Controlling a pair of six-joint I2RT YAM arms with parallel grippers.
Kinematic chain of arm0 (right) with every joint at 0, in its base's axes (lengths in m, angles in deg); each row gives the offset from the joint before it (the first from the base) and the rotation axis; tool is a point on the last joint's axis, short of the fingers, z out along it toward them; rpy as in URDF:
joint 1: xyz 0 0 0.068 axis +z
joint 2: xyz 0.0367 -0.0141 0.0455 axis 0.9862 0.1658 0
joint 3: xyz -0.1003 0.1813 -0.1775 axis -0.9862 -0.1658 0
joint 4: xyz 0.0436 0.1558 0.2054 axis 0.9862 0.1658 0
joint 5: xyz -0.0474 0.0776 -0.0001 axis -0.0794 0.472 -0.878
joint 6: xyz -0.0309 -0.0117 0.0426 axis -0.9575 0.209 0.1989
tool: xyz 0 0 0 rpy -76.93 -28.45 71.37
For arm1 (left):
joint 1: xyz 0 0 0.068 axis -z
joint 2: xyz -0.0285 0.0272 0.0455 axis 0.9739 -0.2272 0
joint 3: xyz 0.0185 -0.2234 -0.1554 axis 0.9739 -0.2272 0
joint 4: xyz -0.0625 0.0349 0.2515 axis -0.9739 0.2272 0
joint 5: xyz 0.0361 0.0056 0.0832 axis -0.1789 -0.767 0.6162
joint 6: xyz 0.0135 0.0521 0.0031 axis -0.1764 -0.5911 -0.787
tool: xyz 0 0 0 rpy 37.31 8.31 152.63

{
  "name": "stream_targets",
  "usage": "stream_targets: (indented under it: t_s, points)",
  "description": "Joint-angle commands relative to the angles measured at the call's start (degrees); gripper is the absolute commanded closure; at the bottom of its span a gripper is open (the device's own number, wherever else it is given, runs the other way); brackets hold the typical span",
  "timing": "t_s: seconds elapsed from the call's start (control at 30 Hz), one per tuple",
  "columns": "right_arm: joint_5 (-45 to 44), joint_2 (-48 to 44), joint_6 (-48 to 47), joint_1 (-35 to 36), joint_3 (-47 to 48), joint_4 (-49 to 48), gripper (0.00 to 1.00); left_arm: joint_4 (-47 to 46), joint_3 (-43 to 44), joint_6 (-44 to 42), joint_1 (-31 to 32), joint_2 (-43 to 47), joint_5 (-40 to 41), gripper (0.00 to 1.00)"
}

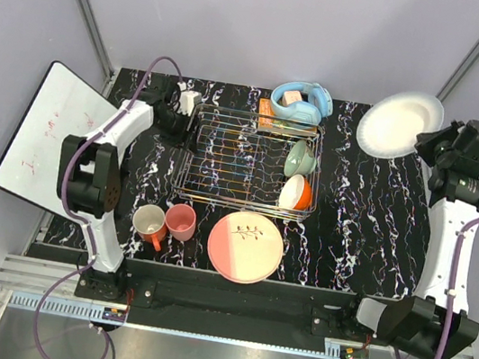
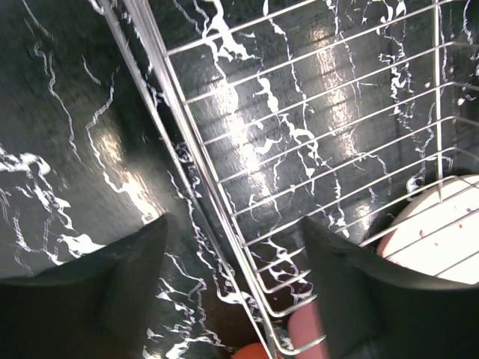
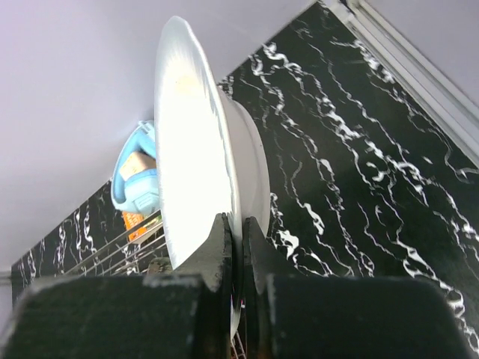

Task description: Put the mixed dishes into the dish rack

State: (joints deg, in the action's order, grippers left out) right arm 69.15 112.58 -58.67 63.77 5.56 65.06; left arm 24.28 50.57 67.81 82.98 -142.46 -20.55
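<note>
white plate aloft, face mostly upward; rim in right claw

On my top view the left gripper sits at the 10 o'clock corner of the dish rack, its fingers showing at the left rim, and the red marks on the white board are too small to read. The left wrist view cuts off the pink-and-cream plate at 4 o'clock and the salmon-pink cup at 6 o'clock. On the right wrist view the white plate covers part of the headphones, which peek out at its 8 o'clock.
</note>
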Motion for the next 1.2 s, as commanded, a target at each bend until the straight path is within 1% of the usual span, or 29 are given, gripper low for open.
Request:
stream_targets:
  t_s: [0.0, 0.07, 0.13, 0.17, 0.2, 0.27, 0.33, 0.37, 0.4, 0.43, 0.47, 0.5, 0.53, 0.57, 0.63, 0.7, 0.73, 0.8, 0.83, 0.9, 1.03, 1.17]
  points:
    - [4.64, 0.77, -5.58, 3.32, 7.83, -7.46, 1.00, -3.18, 3.32, -1.75, 0.39, -0.22, 2.74, 0.39]
    - [5.78, 2.44, -9.52, 4.90, 10.55, -7.46, 1.00, -3.10, 3.41, -2.37, 0.74, -0.57, 2.84, 0.46]
    - [5.87, 3.67, -12.52, 8.59, 13.09, -7.46, 1.00, -3.18, 3.15, -3.51, 1.27, -0.57, 3.10, 0.51]
    - [5.88, 4.72, -15.93, 9.91, 13.89, -7.37, 1.00, -3.18, 3.06, -3.77, 1.53, -0.40, 3.45, 0.55]
    - [5.53, 5.43, -17.62, 12.36, 15.55, -7.37, 1.00, -3.18, 2.97, -4.65, 1.89, -0.31, 3.54, 0.58]
    - [4.21, 7.19, -21.91, 14.31, 17.14, -7.46, 1.00, -3.18, 2.36, -5.53, 2.76, -0.05, 4.32, 0.64]
    - [4.29, 8.24, -26.75, 18.25, 18.64, -7.81, 1.00, -3.09, 2.01, -6.41, 3.47, 0.04, 4.68, 0.66]
    - [4.29, 8.25, -33.91, 20.10, 18.47, -9.55, 1.00, -3.10, 2.01, -6.76, 3.65, 0.04, 4.77, 0.67]
    - [4.29, 8.08, -38.16, 21.86, 16.90, -11.05, 1.00, -3.10, 2.01, -6.94, 3.82, -0.05, 4.86, 0.68]
    - [4.99, 7.46, -42.73, 25.35, 15.76, -12.45, 1.00, -3.01, 2.01, -7.12, 4.00, -0.22, 4.86, 0.68]
    - [5.26, 7.02, -52.26, 26.95, 14.44, -15.69, 1.00, -2.83, 2.09, -7.20, 4.00, -0.31, 4.94, 0.68]
    - [5.52, 6.76, -56.70, 28.28, 12.34, -16.94, 1.00, -2.74, 2.35, -7.38, 4.09, -0.48, 5.03, 0.68]
    - [6.31, 6.84, -60.66, 30.46, 11.88, -17.65, 1.00, -2.66, 2.44, -7.38, 4.17, -0.66, 4.95, 0.69]
    - [6.31, 7.19, -65.92, 31.18, 11.88, -18.00, 1.00, -2.40, 2.45, -7.56, 4.26, -0.75, 4.77, 0.69]
    - [5.62, 8.68, -68.69, 32.59, 13.37, -18.00, 1.00, -2.31, 2.53, -7.99, 4.61, -0.75, 4.77, 0.69]
    - [5.61, 9.48, -73.51, 33.56, 14.25, -17.83, 1.00, -2.13, 2.62, -8.26, 5.14, -0.84, 4.68, 0.70]
    - [4.92, 10.35, -78.41, 34.26, 14.34, -17.65, 1.00, -2.13, 2.71, -8.35, 5.23, -0.92, 4.68, 0.71]
    - [3.42, 11.41, -83.18, 36.02, 15.12, -17.48, 1.00, -1.95, 3.06, -8.70, 5.32, -1.01, 4.51, 0.71]
    - [1.24, 12.89, -87.12, 36.63, 15.83, -17.13, 1.00, -1.95, 3.06, -8.70, 5.23, -1.10, 4.16, 0.72]
    - [0.25, 14.48, -89.87, 37.43, 18.20, -16.16, 1.00, -1.52, 3.23, -9.14, 5.32, -1.28, 3.98, 0.73]
    - [2.01, 17.99, -94.26, 37.69, 20.22, -14.67, 1.00, -0.90, 3.50, -9.58, 5.49, -1.54, 3.54, 0.74]
    - [4.11, 20.73, -95.86, 38.05, 21.72, -13.35, 1.00, -0.64, 3.41, -9.75, 5.49, -1.54, 3.80, 0.74]
